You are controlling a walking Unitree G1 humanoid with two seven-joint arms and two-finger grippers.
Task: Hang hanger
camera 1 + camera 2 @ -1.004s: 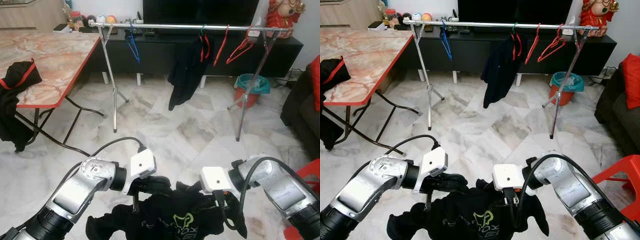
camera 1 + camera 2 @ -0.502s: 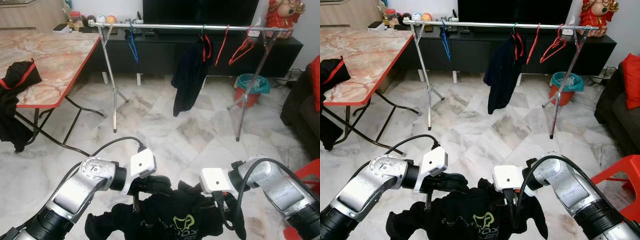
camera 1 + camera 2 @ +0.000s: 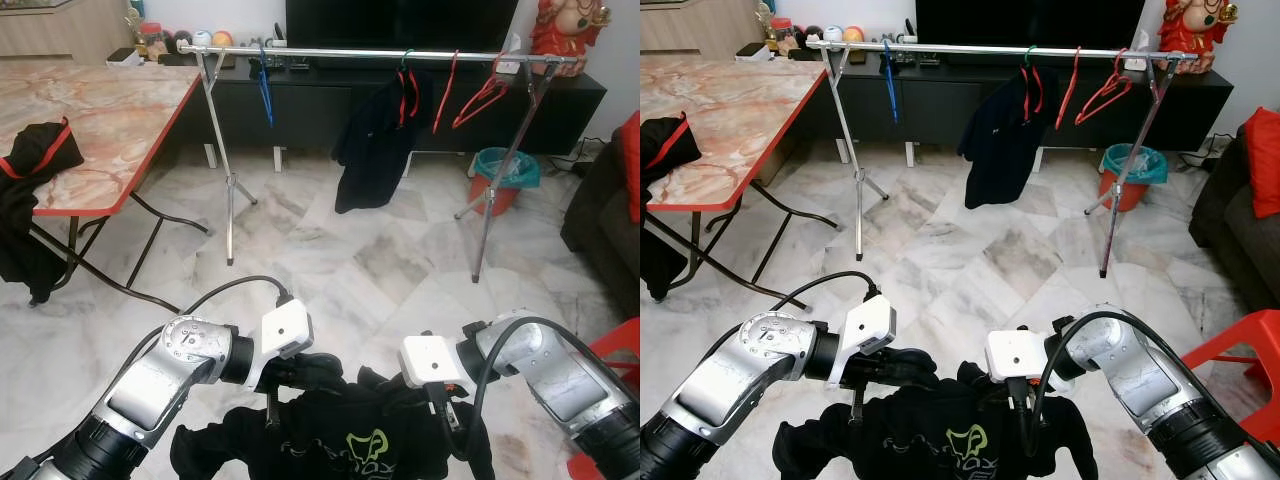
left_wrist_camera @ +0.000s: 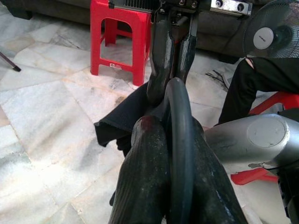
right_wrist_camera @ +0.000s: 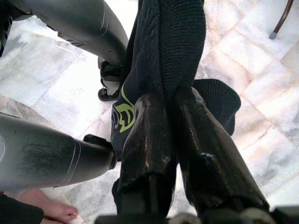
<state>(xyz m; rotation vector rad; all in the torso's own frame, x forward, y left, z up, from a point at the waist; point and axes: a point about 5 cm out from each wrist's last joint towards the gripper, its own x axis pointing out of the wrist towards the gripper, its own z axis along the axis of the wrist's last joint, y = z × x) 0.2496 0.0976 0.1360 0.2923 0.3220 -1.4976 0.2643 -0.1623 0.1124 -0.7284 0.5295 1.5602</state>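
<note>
A: Where do your jaws stand?

B: Your left gripper (image 4: 170, 100) has its jaws closed on the black shirt (image 3: 940, 435), with a dark hanger held between the fingers (image 4: 145, 172) in the left wrist view. Your right gripper (image 5: 161, 105) is clamped on a bunched fold of the same shirt; the fabric runs up from between its fingers (image 5: 145, 140).

A: And the shirt itself?

B: It hangs slung between your two grippers, low in front of you, with a green logo (image 3: 362, 446) on its chest. You cannot tell whether the hanger sits inside it; the cloth hides that.

A: What lies beyond the jaws?

B: Marble floor (image 3: 330, 260) straight ahead, then the rail (image 3: 380, 53), well apart from both grippers. On the rail ahead of your left gripper hangs a blue hanger (image 3: 264, 88). Ahead of your right gripper hangs another black garment (image 3: 375, 140) on a green hanger, and further right two bare red hangers (image 3: 478, 95).

A: Anything off to the sides?

B: Far to the left of your left gripper, the marble surface (image 3: 100, 120) with a red edge carries a black cloth (image 3: 40, 150). Beyond the rail's right leg stands a teal bin (image 3: 505, 170). A red stool (image 4: 120, 39) shows past the left gripper in its wrist view.
</note>
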